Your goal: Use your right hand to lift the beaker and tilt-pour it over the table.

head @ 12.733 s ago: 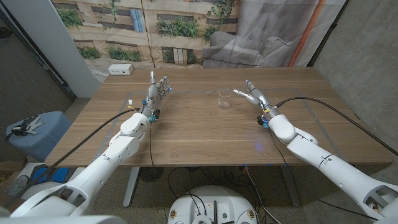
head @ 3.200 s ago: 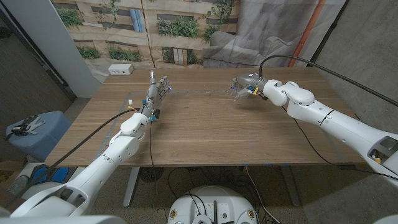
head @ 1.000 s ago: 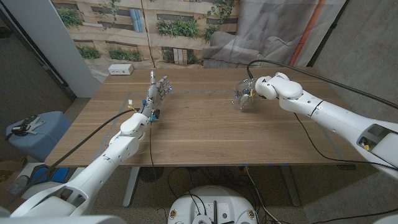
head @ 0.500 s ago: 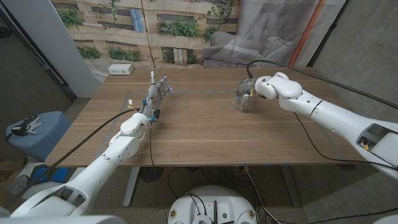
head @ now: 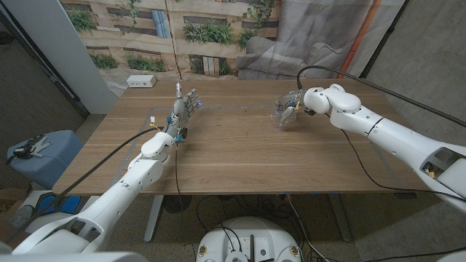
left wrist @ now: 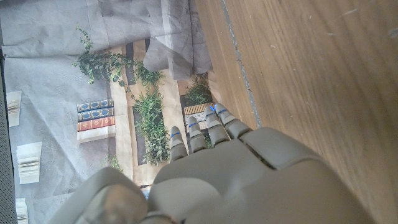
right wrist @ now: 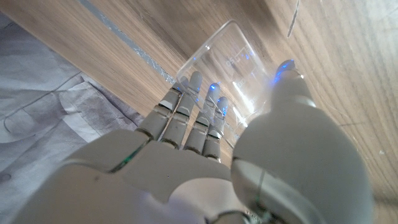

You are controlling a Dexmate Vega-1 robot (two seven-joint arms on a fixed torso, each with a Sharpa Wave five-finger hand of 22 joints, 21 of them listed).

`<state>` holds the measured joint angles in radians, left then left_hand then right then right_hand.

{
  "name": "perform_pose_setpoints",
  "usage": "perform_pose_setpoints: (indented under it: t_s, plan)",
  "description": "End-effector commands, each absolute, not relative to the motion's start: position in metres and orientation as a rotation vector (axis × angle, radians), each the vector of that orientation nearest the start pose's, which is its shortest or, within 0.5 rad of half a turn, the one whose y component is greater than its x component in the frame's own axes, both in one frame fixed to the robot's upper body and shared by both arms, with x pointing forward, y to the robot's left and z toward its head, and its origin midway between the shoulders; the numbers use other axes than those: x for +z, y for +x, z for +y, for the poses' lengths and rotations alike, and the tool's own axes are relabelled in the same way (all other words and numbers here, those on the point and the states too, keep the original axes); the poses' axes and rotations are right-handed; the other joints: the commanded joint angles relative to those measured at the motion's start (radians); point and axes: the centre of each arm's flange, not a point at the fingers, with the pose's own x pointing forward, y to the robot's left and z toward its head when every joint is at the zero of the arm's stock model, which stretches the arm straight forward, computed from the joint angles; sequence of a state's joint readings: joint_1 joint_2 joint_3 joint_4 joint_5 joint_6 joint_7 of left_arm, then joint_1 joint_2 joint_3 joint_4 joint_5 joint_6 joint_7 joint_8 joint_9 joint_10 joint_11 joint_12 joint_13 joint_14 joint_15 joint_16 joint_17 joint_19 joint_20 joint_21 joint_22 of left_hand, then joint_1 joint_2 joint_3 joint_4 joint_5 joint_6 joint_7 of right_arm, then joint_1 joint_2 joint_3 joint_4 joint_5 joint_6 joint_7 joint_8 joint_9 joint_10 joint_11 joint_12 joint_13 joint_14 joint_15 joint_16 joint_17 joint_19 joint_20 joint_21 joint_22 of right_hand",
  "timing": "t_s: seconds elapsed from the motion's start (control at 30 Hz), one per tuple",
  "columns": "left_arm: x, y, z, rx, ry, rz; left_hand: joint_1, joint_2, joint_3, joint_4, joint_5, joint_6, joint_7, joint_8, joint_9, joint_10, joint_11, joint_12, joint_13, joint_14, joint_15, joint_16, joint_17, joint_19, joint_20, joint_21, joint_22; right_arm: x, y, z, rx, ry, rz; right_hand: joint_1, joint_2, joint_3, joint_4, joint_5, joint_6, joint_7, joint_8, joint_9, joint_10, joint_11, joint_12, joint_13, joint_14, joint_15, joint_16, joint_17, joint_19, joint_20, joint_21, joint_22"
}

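Observation:
The clear glass beaker (head: 284, 110) is held by my right hand (head: 293, 107) over the far right-of-middle part of the wooden table (head: 240, 156). In the right wrist view the fingers (right wrist: 186, 115) wrap one side of the beaker (right wrist: 227, 65) and the thumb presses the other side. The beaker looks tilted, with its mouth pointing away from the palm; I cannot tell how high it hangs above the wood. My left hand (head: 184, 107) stands at the far left-of-middle of the table, fingers up and apart, holding nothing. Its palm side also appears in the left wrist view.
A white power strip (head: 141, 81) lies at the table's far left corner. Thin tape lines (head: 218, 108) run across the far part of the tabletop. A blue seat (head: 40, 154) stands off the table's left side. A printed backdrop hangs behind the table.
Since the earliest frame the right hand has picked the beaker up from the table. Over the last second the right arm has shifted slightly right and the hand has turned; the left arm is still.

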<state>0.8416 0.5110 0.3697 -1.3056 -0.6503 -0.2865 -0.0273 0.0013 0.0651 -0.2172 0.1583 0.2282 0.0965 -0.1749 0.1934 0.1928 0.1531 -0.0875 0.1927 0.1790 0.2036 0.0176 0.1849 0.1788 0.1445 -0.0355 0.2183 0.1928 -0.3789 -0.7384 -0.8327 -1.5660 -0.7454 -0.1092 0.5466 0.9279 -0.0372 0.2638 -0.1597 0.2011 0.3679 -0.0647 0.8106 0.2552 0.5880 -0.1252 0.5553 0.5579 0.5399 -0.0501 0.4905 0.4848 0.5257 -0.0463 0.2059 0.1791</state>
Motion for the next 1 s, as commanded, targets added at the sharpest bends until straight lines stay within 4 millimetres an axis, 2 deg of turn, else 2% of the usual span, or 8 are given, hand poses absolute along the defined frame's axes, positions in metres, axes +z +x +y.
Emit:
perform_pose_setpoints:
  t_s: [0.03, 0.2, 0.67, 1.0]
  plan:
    - [-0.027, 0.652, 0.290, -0.206, -0.042, -0.593, 0.001, 0.024, -0.005, -0.002, 0.005, 0.003, -0.003, 0.007, 0.004, 0.009, -0.002, 0.006, 0.003, 0.009, 0.002, 0.005, 0.005, 0.008, -0.010, 0.004, 0.003, 0.074, 0.651, -0.210, 0.278, -1.657, -0.354, -0.006, 0.122, 0.015, 0.013, 0.006, 0.018, -0.007, 0.009, 0.002, 0.045, -0.030, 0.000, 0.004, 0.005, -0.151, -0.002, 0.003, -0.005, -0.002, 0.005, 0.002]
    - [-0.027, 0.652, 0.290, -0.206, -0.042, -0.593, 0.001, 0.025, -0.005, -0.002, 0.005, 0.002, -0.005, 0.007, 0.004, 0.009, -0.003, 0.006, 0.003, 0.009, 0.004, 0.005, 0.005, 0.008, -0.009, 0.004, 0.003, 0.071, 0.649, -0.212, 0.296, -1.602, -0.386, -0.024, 0.123, 0.009, 0.022, 0.004, 0.021, -0.002, 0.011, 0.001, 0.043, -0.027, -0.004, 0.003, 0.004, -0.141, -0.005, 0.004, -0.005, -0.003, 0.006, 0.002]
    - [-0.027, 0.652, 0.290, -0.206, -0.042, -0.593, 0.001, 0.025, -0.005, -0.002, 0.005, 0.003, -0.004, 0.007, 0.004, 0.009, -0.003, 0.006, 0.003, 0.008, 0.003, 0.005, 0.005, 0.007, -0.010, 0.003, 0.003, 0.061, 0.651, -0.229, 0.328, -1.295, -0.446, -0.034, 0.125, 0.006, 0.021, 0.003, 0.034, 0.005, 0.019, -0.001, 0.051, -0.022, -0.005, 0.002, 0.006, -0.146, -0.006, 0.009, -0.003, -0.004, 0.007, 0.002]
    - [-0.027, 0.652, 0.290, -0.206, -0.042, -0.593, 0.001, 0.024, -0.005, -0.002, 0.005, 0.004, -0.004, 0.008, 0.004, 0.009, -0.002, 0.006, 0.003, 0.008, 0.002, 0.004, 0.005, 0.007, -0.009, 0.003, 0.003, 0.052, 0.650, -0.234, 0.305, -1.140, -0.494, -0.038, 0.130, 0.007, 0.021, 0.003, 0.039, 0.007, 0.022, -0.003, 0.057, -0.019, -0.003, 0.004, 0.013, -0.146, -0.006, 0.010, 0.005, -0.009, 0.010, 0.002]
